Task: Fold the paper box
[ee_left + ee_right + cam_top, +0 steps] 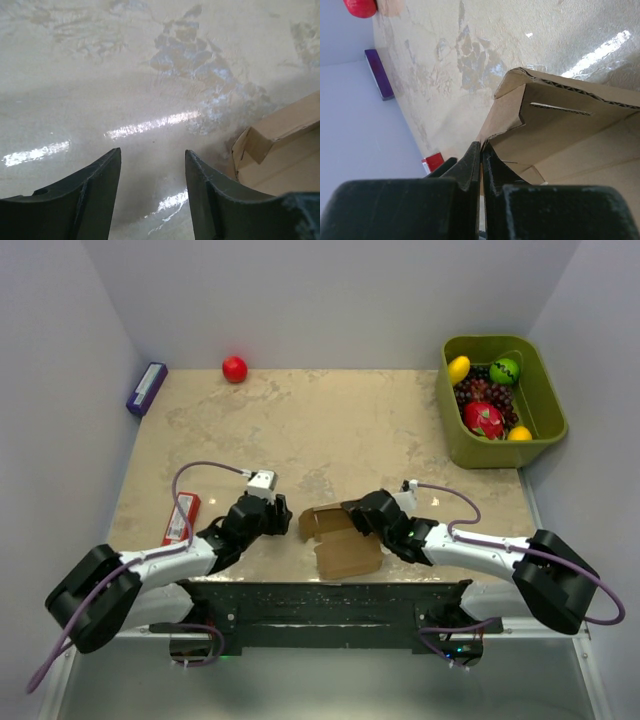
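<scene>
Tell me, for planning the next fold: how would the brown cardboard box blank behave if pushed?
The brown corrugated cardboard box blank looks thin and light, so it probably slides on the glossy beige table. Its creased flaps would likely hinge, not resist. The right tool pinching one wall may anchor it.

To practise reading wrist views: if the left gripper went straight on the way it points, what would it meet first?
Probably the bare table: the left gripper is open and frames only tabletop ahead. The box lies to the right of that line, though depth is unclear.

Matt corrugated paper box point(560, 135), glossy table point(100, 75)
</scene>
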`<state>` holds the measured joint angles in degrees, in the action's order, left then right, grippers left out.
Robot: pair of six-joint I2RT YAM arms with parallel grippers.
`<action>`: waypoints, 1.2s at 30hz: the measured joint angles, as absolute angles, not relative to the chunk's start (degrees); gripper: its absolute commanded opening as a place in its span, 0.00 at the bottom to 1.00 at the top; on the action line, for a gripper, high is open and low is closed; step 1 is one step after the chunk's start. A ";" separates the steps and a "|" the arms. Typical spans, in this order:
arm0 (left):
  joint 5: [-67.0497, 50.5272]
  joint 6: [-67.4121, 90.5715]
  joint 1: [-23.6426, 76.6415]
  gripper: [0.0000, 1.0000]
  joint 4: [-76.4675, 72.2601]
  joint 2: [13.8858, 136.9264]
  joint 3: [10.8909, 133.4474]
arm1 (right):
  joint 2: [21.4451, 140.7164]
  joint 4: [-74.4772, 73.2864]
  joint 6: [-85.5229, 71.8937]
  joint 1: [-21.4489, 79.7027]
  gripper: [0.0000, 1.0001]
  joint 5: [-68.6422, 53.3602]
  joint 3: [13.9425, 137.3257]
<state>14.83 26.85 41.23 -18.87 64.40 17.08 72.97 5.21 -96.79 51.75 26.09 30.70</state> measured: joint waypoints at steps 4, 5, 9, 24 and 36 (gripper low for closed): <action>10.35 26.17 41.21 0.55 -19.66 70.65 17.80 | 72.79 5.28 -96.82 51.75 0.00 26.11 30.50; 9.10 25.93 41.21 0.55 -19.97 71.44 17.80 | 72.71 5.26 -96.79 51.75 0.00 26.09 30.48; 5.04 25.76 41.23 0.54 -23.55 72.16 17.65 | 72.69 5.37 -96.79 51.75 0.00 26.06 30.46; -3.14 24.73 43.27 0.49 -38.68 72.99 12.60 | 72.73 5.82 -96.33 51.75 0.00 26.04 30.44; -3.55 25.52 46.28 0.47 -47.64 78.81 12.03 | 72.20 11.27 -93.21 51.72 0.00 26.02 26.65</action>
